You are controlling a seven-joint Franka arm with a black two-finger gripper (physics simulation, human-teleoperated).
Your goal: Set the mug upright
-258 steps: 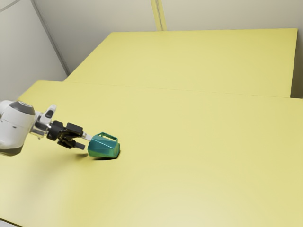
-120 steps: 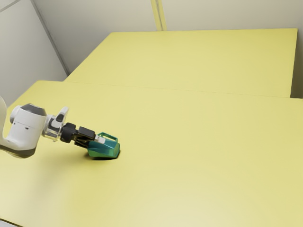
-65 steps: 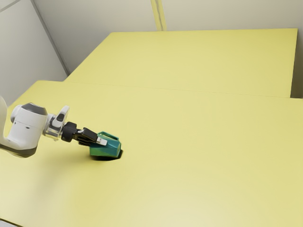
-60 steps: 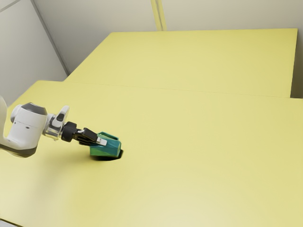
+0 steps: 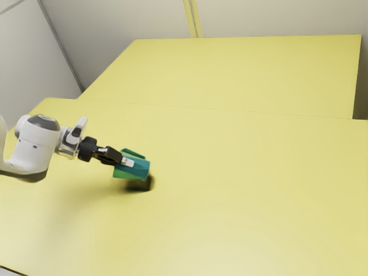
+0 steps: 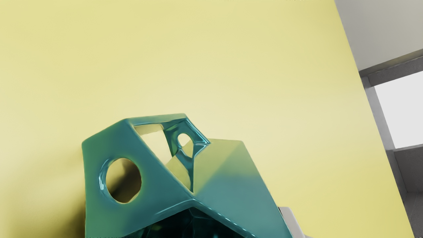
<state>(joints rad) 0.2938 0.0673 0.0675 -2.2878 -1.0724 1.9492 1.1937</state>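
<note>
- Arm [image 5: 35, 146], white, comes in from the exterior view's left and reaches toward its right.
- Black gripper [image 5: 127, 163] ends the arm, angled slightly downward, pinching the mug; one pale fingertip [image 6: 290, 219] lies against its outer wall in the wrist view.
- Teal mug [image 5: 139, 171] hangs above the table, on its side rather than upright, its base end toward the exterior view's right and dipping a little.
- Its mouth [image 6: 195, 223] faces back toward the gripper; the angular handle [image 6: 105, 143], with a round hole, is on its upper side.
- Dark shadow [image 5: 140, 184] falls beneath, apart from the mug.
- Yellow table [image 5: 247, 184] spreads rightward, another yellow surface [image 5: 247, 72] beyond it.
</note>
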